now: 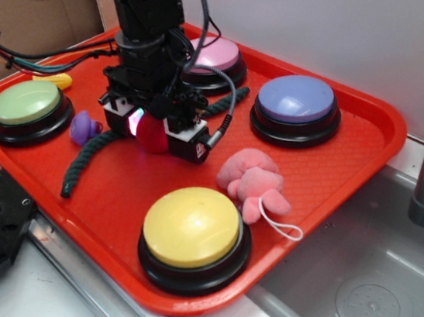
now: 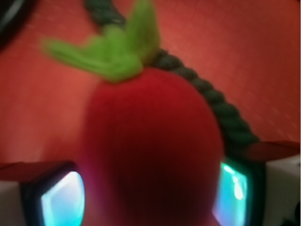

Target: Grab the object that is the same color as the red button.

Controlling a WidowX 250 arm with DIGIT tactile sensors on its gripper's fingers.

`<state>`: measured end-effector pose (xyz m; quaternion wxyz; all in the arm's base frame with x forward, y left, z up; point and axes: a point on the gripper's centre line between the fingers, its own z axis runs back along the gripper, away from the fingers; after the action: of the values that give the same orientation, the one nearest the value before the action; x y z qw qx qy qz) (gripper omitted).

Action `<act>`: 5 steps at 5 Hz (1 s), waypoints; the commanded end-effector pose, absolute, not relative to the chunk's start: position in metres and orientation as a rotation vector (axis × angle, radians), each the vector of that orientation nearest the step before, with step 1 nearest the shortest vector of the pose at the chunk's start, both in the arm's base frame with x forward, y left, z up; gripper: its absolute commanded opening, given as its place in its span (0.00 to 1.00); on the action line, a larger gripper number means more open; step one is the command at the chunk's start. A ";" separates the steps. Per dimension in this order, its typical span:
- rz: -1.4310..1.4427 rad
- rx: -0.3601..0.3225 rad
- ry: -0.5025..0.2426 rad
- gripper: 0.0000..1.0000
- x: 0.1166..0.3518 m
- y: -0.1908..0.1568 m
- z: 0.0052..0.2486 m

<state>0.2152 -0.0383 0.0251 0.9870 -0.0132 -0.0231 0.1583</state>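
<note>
In the exterior view the gripper [image 1: 153, 131] stands low over the red tray [image 1: 335, 175], with the red plush toy [image 1: 151, 133] between its two block-like fingers [image 1: 191, 136]. Taking the yellow button [image 1: 191, 226] as landmark, the toy sits behind it and a little to its left, near the tray's middle. A dark green rope [image 1: 86, 161] runs under the gripper; a pink plush toy [image 1: 254, 184] lies just behind and right of the yellow button, apart from the gripper. No red button can be made out here; the arm may hide it.

In the wrist view the red plush toy [image 2: 150, 150] fills the frame, green leaves [image 2: 113, 54] pointing away, flanked by the two pads [image 2: 61, 197] with their lit faces close on either flank. The jaws appear pinched on the toy, though the blur leaves the contact unproven. The rope [image 2: 216, 101] passes behind the toy, touching or just beside it.

To do this grasp well, the squeeze should be firm enough to dent the soft body, centred on its widest part and not the leaves. The lift should go straight up and slowly, watching that the rope does not snag and drag along.
</note>
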 end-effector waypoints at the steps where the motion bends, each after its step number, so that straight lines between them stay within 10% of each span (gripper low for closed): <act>1: 0.337 -0.011 -0.105 0.00 0.228 -0.029 0.029; 5: 0.144 -0.088 -0.047 0.00 0.212 0.035 0.160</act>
<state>0.2048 0.0291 0.1451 0.9962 -0.0496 0.0078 0.0709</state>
